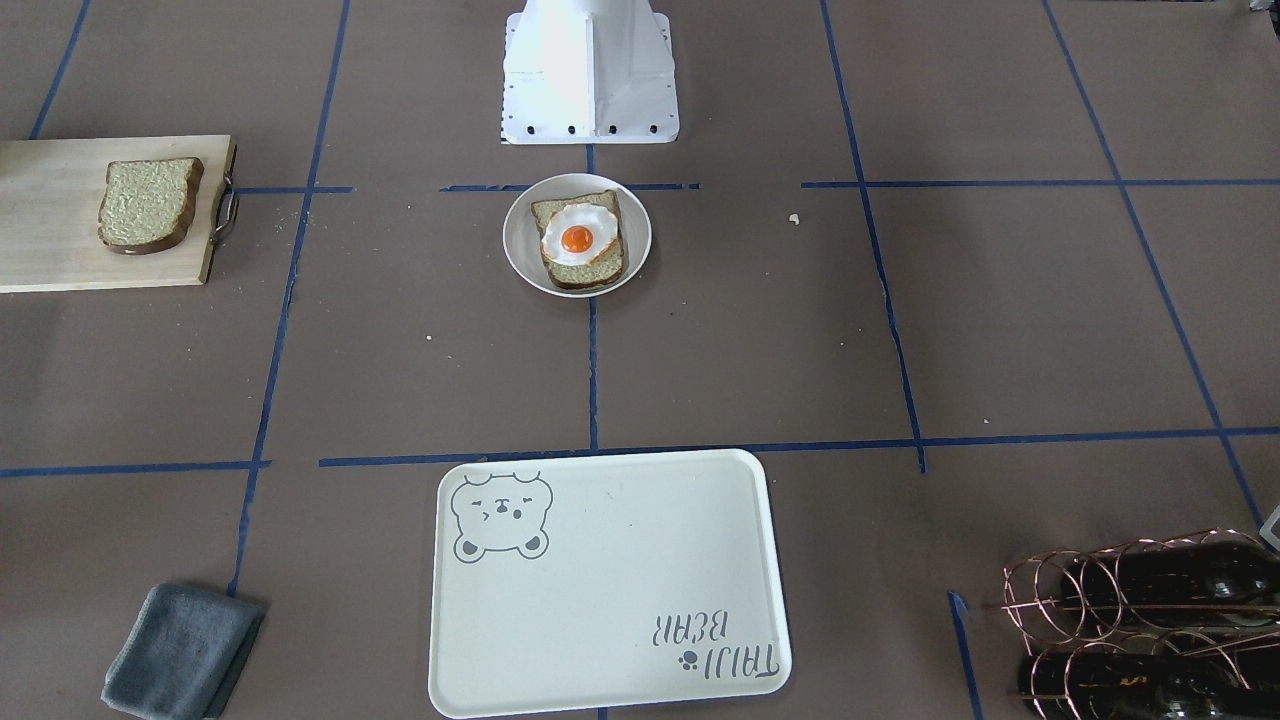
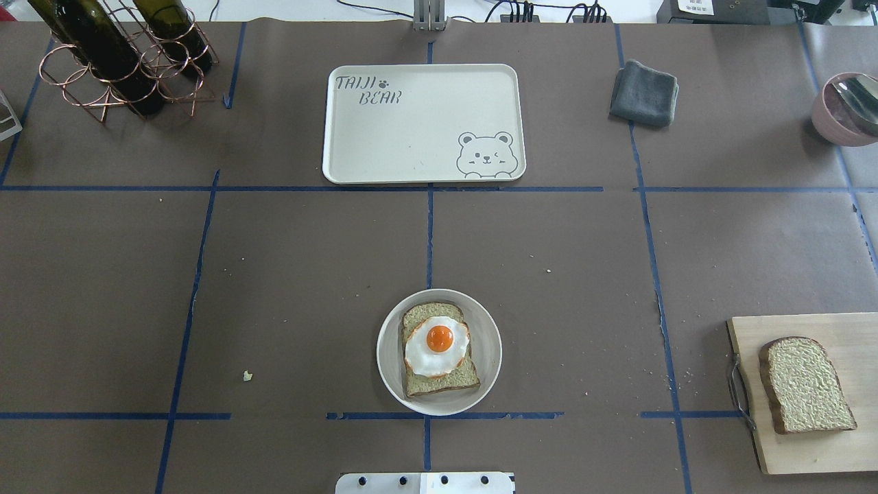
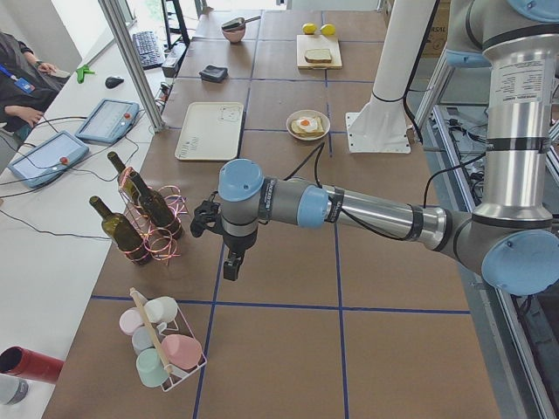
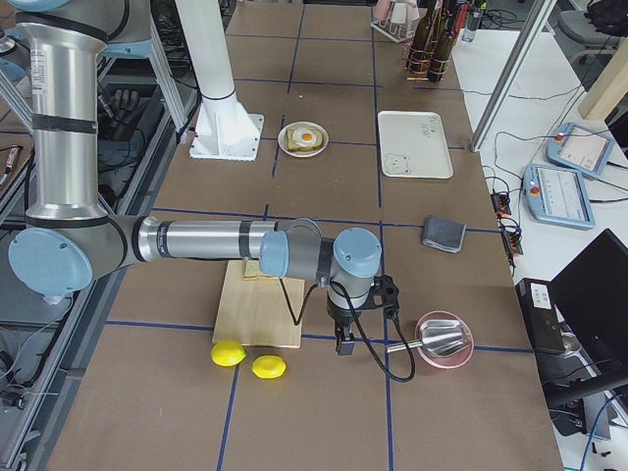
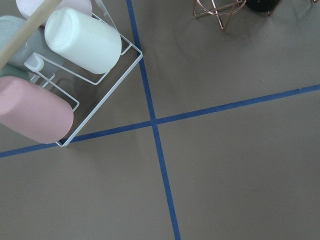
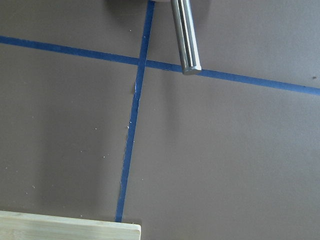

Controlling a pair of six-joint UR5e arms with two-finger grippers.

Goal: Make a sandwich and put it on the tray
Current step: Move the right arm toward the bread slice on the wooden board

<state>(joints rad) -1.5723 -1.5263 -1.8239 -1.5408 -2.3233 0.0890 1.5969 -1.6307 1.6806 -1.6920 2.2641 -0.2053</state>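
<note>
From the front, a round white plate (image 1: 520, 262) sits just before the robot's base (image 1: 588, 80). On it lies 1 bread slice (image 1: 600, 268) with the egg (image 1: 578, 238) on top, yolk up. The second slice (image 1: 148, 204) lies flat on the cutting board (image 1: 50, 240) at the view's left edge, well apart from the plate. The tray (image 1: 620, 560) is on the near side of the table and holds nothing. A folded grey cloth (image 1: 180, 650) lies to the view's left of it, and a copper bottle rack (image 1: 1150, 620) to the right.

From overhead the layout is the same: plate near the robot, tray far across, board on the right. A pink bowl (image 2: 833, 116) with a metal spoon (image 2: 857, 96) in it sits at the far right edge.

From the table's left end, the near arm reaches out over the table. The left gripper (image 3: 229, 262) points down above bare paper, between the bottle rack and a wire cup rack (image 3: 162, 345). I cannot tell whether its fingers are apart or together.

From the right end, the right gripper (image 4: 343, 343) hangs above the table between the board and the bowl, with 2 lemons (image 4: 228, 353) near the board. I cannot tell its finger state either.

The left wrist view shows cups lying in the cup rack beside crossing blue tape (image 5: 155, 121).

The right wrist view shows the spoon's handle over a tape crossing and a corner of the board.
</note>
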